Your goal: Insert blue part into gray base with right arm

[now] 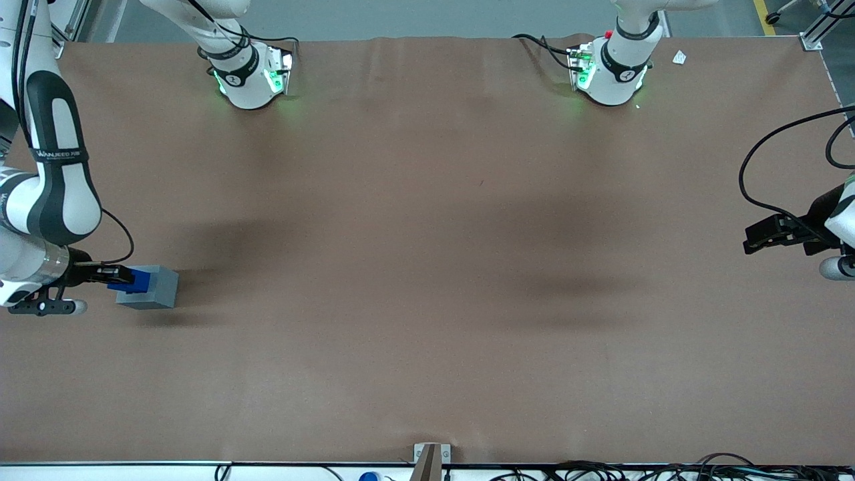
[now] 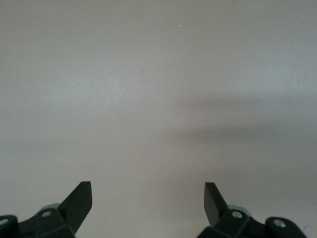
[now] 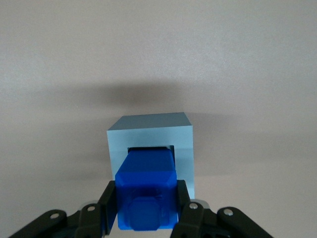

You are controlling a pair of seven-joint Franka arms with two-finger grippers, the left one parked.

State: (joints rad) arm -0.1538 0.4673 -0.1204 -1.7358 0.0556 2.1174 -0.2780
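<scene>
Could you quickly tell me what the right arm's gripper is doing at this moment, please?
Right gripper: closed on the small bright blue plastic block, held at the recess of the light gray plastic cube, at the working arm's end of the table.

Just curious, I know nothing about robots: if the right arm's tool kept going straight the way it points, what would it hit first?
Probably the gray base: the tool, shut on the blue part, points straight at its recess, which the part's leading end is already in.

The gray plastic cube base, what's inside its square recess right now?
The light gray plastic cube base has the bright blue plastic block entering its recess, held by the black two-finger gripper. The recess floor is covered.
</scene>
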